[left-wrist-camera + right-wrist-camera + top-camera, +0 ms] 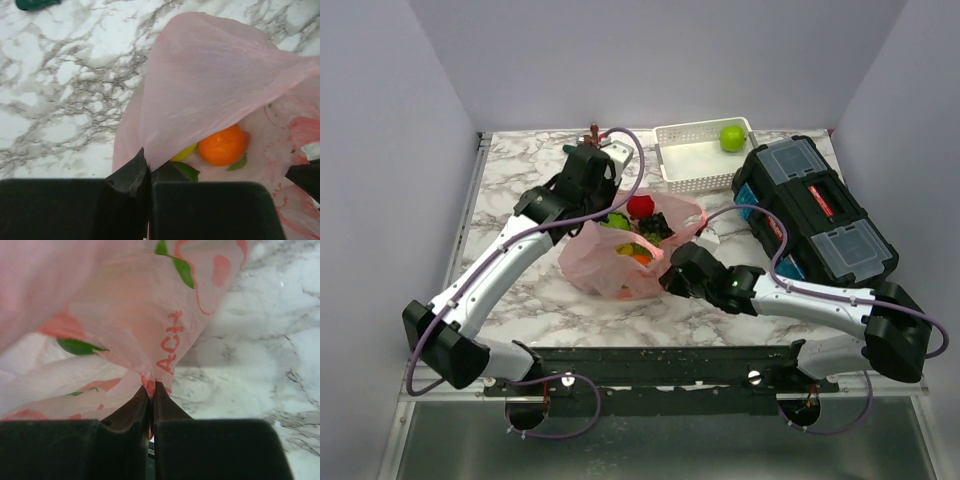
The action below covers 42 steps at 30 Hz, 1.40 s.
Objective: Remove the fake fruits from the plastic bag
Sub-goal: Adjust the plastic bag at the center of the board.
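The pink plastic bag (610,262) lies open mid-table with fake fruits inside: a red apple (641,207), dark grapes (654,229) and an orange (641,257). My left gripper (592,212) is shut on the bag's far rim. In the left wrist view the bag's film (210,75) is pinched between the fingertips, and the orange (222,145) and a yellow lemon (184,151) show inside. My right gripper (665,272) is shut on the bag's near right edge; the printed pink plastic (125,325) is clamped at its tips (152,388). A green apple (732,137) sits in the basket.
A white perforated basket (692,160) stands at the back. A black toolbox (815,205) lies along the right side, close to my right arm. A green-handled tool (35,4) lies at the far left of the marble table (510,190).
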### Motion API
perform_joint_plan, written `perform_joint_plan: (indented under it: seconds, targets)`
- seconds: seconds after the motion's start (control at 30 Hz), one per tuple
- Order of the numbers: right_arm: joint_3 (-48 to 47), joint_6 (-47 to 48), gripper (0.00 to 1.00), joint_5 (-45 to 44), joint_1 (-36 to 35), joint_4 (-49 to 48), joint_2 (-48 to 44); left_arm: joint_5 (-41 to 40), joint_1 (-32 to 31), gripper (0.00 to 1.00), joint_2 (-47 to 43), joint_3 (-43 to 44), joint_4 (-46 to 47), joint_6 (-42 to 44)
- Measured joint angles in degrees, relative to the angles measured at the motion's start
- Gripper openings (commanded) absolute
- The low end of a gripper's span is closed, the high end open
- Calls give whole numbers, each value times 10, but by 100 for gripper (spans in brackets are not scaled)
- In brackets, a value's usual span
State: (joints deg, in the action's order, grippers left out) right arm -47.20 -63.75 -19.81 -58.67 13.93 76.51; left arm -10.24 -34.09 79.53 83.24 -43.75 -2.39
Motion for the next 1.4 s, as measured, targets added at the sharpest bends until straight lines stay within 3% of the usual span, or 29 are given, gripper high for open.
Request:
perform_joint_plan:
  seconds: [0.13,0.3,0.5,0.67,0.8,0.97,1.17,1.4]
  targets:
    - [46,18,25,16,-9,-14,-8,50,-4,0,-47,-76,35,-24]
    - [56,27,57,29,-13,-2,-23,111,-11,0,-112,-174,86,-37]
    - [78,66,80,76,-17,-7,-145,150,-22,0,-140,-214,139,-37]
    - [108,134,80,141,-33,-41,-244,173,-24,0,-137,-213,158,-37]
    - [98,174,48,159,-35,-72,-254,191,-24,0,-139,-215,176,-37]
    - [31,209,39,122,-35,-93,-188,213,-24,0,-152,-231,195,-34]
    - [-32,243,38,82,-50,-148,-89,219,-29,0,-161,-238,209,-31]
    - [-18,245,39,9,-180,-217,10,216,-31,0,-161,-238,210,-30]
